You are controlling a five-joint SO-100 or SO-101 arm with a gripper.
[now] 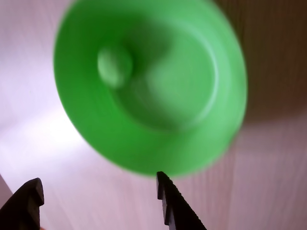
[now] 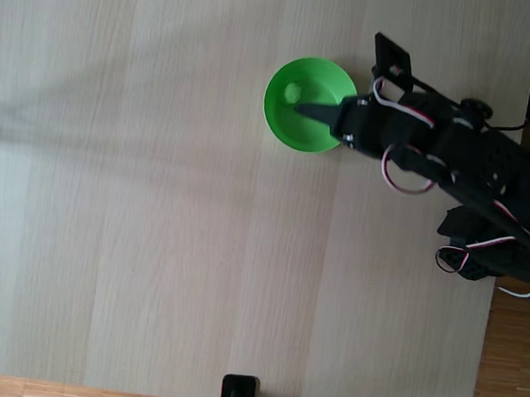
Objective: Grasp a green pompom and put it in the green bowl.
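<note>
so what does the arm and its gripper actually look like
The arm is black and blocky, with looping white cables and thin red-and-black wires along it. The gripper has two black fingers; the one on the right in the wrist view has a serrated, toothed inner edge.

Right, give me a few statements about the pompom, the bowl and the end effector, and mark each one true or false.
1. The green pompom lies inside the green bowl. True.
2. The end effector grips the pompom. False: its fingers stand apart with nothing between them in the wrist view.
3. In the fixed view the bowl sits on the light wooden table. True.
4. The bowl is tipped on its side. False: it stands upright, opening upward.
5. In the fixed view the arm reaches over the bowl from the left. False: it comes from the right.
</note>
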